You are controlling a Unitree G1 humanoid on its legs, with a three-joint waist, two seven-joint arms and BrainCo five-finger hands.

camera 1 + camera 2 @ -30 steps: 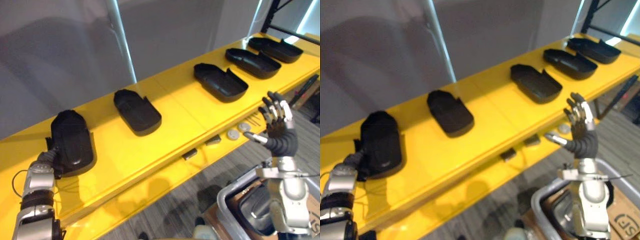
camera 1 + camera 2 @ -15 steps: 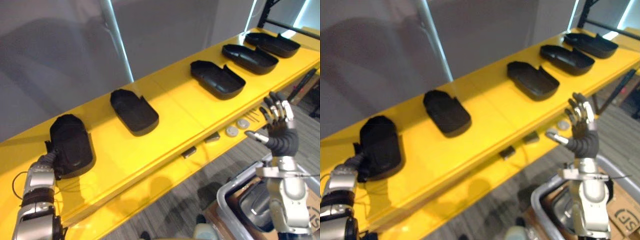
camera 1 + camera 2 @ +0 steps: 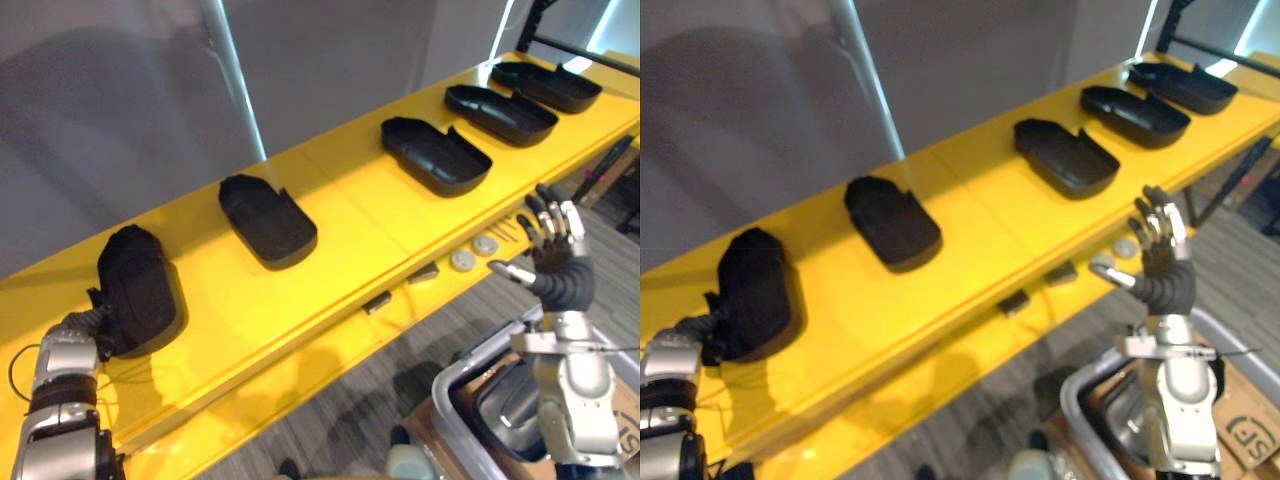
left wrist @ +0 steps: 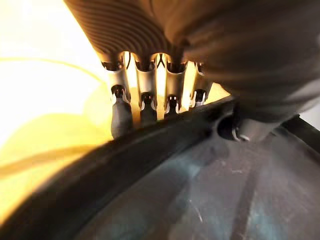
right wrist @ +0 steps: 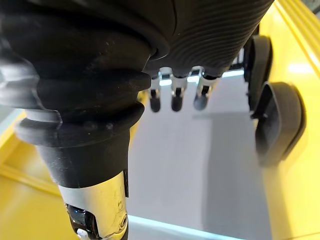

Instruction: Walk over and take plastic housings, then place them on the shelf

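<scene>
Yellow shelf (image 3: 350,235) runs from lower left to upper right, with a grey wall behind it. Five black housings sit on it in a row, the right-hand ones close together.

- Left-end housing (image 3: 140,290): lower left, open side up.
- Second housing (image 3: 268,220): left of centre.
- Third housing (image 3: 435,155): right of centre, open side up.
- Fourth housing (image 3: 500,113) and fifth housing (image 3: 547,85): upper right, open side up, near each other.

Left hand (image 3: 92,322): lower left, touching the near end of the left-end housing. In the left wrist view the hand (image 4: 150,30) reaches over the housing's rim (image 4: 150,145). Cannot tell whether it grips the housing or only rests against it.

Right hand (image 3: 552,255): lower right, raised in front of the shelf's front edge and apart from it. Fingers (image 5: 172,102) are straight and spread, pointing up, thumb out to the side. It holds nothing.

Lower ledge below the shelf's front edge: two round silver discs (image 3: 464,262) side by side, and two small dark blocks (image 3: 378,303) to their left.

Bottom right, on the grey carpet (image 3: 330,430): grey bin (image 3: 468,361) with a dark glossy part (image 3: 505,415) inside, below the right arm.
</scene>
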